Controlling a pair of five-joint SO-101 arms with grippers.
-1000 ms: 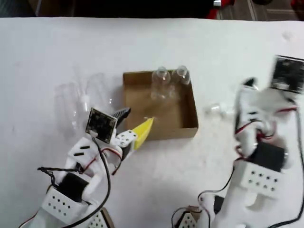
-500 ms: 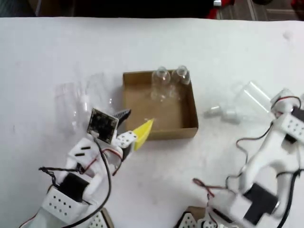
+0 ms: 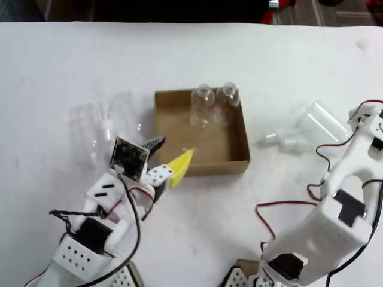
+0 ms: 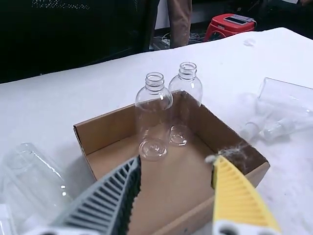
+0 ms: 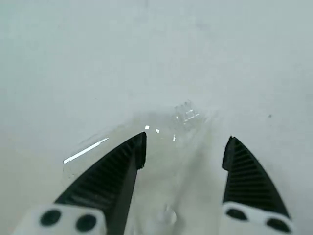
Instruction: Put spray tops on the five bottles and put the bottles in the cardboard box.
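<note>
White tabletop (image 3: 239,54) is centred by a brown cardboard box (image 3: 221,166); two clear plastic bottles (image 3: 203,104) are stood upright at its 12 o'clock wall, necks up — untopped, so little is judged done. At 3 o'clock a clear lying bottle (image 3: 320,122), long axis roughly 10-to-4 o'clock, is straddled by the spread-open right gripper (image 5: 186,142); the left gripper (image 4: 176,164) is held open at the box's 7 o'clock edge.
</note>
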